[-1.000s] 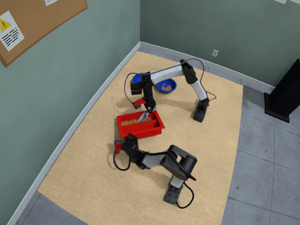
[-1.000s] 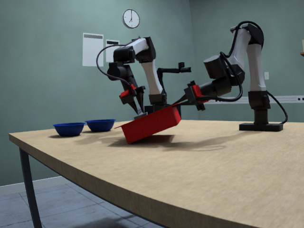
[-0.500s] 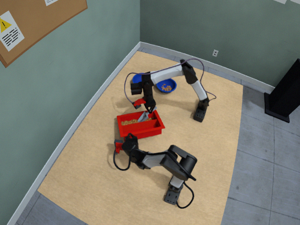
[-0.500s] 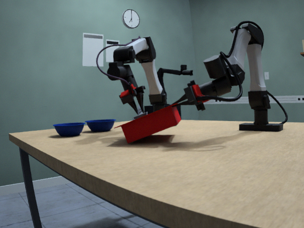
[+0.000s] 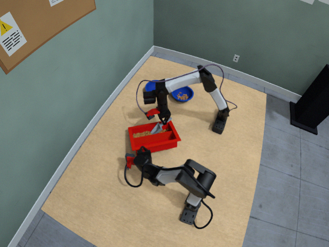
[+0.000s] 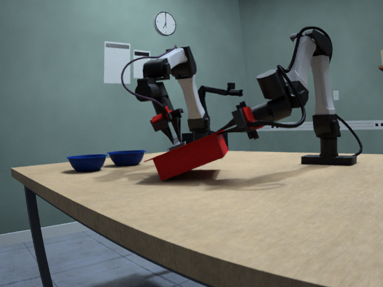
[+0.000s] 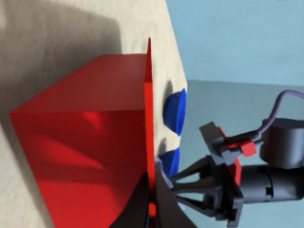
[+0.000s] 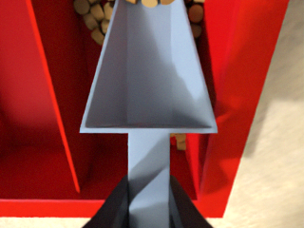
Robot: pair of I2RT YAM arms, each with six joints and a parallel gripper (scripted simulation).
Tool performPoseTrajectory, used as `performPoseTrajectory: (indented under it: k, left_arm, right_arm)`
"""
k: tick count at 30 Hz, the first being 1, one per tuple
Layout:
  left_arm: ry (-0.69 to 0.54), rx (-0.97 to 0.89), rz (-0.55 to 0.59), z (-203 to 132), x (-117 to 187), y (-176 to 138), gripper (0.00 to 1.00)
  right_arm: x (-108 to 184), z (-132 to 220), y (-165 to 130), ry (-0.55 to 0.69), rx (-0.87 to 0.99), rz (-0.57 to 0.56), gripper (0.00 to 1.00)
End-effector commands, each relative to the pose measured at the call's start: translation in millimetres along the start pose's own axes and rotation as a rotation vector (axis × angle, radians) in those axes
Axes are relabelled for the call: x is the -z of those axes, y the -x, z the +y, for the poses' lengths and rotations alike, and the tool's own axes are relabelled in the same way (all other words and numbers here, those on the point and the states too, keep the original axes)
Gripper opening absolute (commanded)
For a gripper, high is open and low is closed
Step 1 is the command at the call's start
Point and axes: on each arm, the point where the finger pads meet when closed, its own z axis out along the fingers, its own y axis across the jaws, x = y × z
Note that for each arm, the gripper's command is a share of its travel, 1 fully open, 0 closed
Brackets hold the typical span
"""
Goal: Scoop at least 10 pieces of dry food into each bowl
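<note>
The left gripper, clenched on the tilted box's rim (a thin hold), could slip, jolting the scoop the right gripper grasps.

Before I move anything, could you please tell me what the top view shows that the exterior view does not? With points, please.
Only the top view: food pieces in one bowl (image 5: 182, 95) (image 6: 126, 158), and the divider (image 5: 153, 138) with food on its far side inside the box (image 5: 162, 146) (image 6: 191, 157).

Only the exterior view: the wall clock (image 6: 165, 23), and plainly the box's tilt, its end by the left gripper (image 5: 143, 149) (image 6: 220, 131) raised off the table.

Both: the two arms, the box, both bowls, and the scoop (image 5: 157, 128) (image 6: 176, 146) in the right gripper (image 5: 165, 122) (image 6: 176, 141).
</note>
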Motion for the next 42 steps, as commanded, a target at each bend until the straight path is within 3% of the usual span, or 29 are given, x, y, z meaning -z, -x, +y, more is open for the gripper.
performPoseTrajectory:
  k: [1, 25, 30, 36, 42]
  left_arm:
    - [-0.092, -0.112, -0.010, -41, 2, 6, 0.00]
    - [-0.092, -0.112, -0.009, -42, 2, 6, 0.00]
    - [-0.092, -0.112, -0.009, -42, 2, 6, 0.00]
    - [-0.092, -0.112, -0.009, -41, 1, 6, 0.00]
    - [-0.092, -0.111, -0.009, -41, 1, 6, 0.00]
  right_arm:
    - [19, 1, 9, -0.022, 0.005, -0.074, 0.00]
    - [2, 6, 40, -0.015, 0.025, -0.227, 0.00]
    - [14, 3, 45, -0.031, 0.027, -0.252, 0.00]
    - [7, 0, 39, -0.028, 0.020, -0.229, 0.00]
    - [-1, -1, 47, -0.024, 0.011, -0.286, 0.00]
